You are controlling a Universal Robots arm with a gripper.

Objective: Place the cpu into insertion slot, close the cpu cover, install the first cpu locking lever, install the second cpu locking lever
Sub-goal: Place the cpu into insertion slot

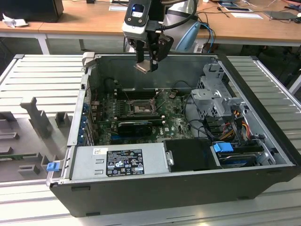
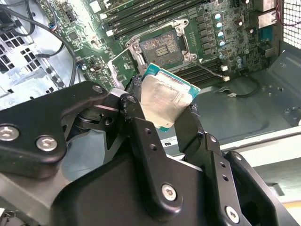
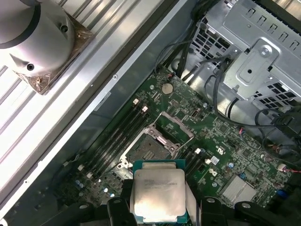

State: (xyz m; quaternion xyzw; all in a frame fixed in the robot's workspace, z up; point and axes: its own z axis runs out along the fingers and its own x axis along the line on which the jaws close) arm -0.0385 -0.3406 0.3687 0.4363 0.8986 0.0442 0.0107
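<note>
The black two-fingered pincer [image 1: 146,62] hangs in the air over the rear wall of the open black computer case [image 1: 155,190], which lies on the ribbed grey metal bench [image 1: 42,75]. Its fingers [image 2: 136,106] are pinching the small square cpu [image 1: 145,66] with its dull silver top by two opposite edges. In the second wrist view the chip [image 2: 164,96] [image 3: 158,193] sits tilted between the fingertips, metal face showing and green rim around it.

The square black insertion slot [image 1: 139,109] on the green circuit board is well below the pincer, inside the case, and bare. In the first wrist view the slot [image 3: 148,147] lies just beyond the held chip, and the thin metal-framed cpu cover [image 3: 178,123] stands swung open at the slot's far side from the pincer. The second wrist view shows the same slot [image 2: 162,47] past the chip's far edge, apart from it.
</note>
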